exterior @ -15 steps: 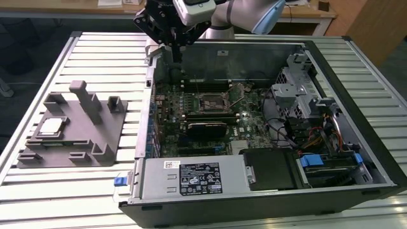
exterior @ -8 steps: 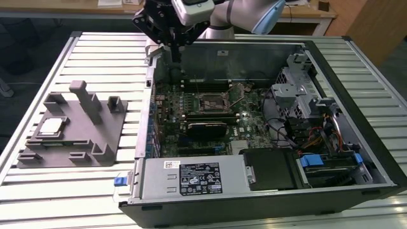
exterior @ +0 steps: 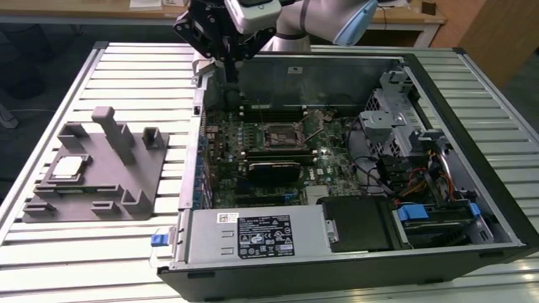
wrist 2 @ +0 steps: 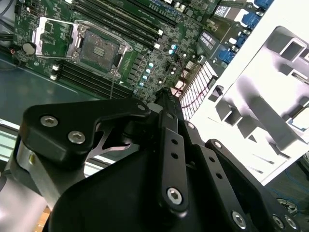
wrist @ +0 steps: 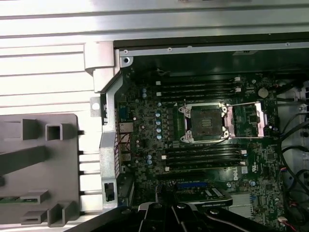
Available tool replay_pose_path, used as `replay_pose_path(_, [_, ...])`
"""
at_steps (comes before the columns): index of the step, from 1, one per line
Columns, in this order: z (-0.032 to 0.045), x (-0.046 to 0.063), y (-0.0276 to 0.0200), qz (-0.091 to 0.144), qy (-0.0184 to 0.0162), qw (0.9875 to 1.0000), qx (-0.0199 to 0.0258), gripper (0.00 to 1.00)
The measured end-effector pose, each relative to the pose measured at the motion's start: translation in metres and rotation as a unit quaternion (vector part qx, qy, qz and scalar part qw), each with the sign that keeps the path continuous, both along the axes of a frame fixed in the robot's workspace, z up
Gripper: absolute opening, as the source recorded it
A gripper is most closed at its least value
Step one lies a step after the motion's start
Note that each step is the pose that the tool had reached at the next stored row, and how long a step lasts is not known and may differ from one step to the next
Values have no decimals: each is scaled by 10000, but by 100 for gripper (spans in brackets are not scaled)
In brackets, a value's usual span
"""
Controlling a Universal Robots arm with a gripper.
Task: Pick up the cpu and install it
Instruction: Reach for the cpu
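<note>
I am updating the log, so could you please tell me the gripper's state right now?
Gripper: jaws closed, holding nothing; the cpu lies on the grey tray.

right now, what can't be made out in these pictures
cpu, exterior view: too small to tell its orientation in the grey tray.
cpu socket, first wrist view: contacts too small to judge.
grey tray, first wrist view: cut off by the edge.
hand, second wrist view: its black body hides what lies behind it.

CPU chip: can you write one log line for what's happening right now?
cpu: on grey tray, untouched | end effector: shut, empty, over computer case | socket: open, empty
</note>
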State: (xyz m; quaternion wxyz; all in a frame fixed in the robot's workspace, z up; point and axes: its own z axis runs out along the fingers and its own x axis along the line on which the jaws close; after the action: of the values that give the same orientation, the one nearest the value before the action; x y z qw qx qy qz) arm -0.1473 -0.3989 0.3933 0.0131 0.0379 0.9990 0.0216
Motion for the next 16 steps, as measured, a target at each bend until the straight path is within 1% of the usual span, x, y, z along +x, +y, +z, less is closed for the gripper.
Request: replay_pose_path(16, [0, -35, 0, 0, 0, 10000, 0, 11])
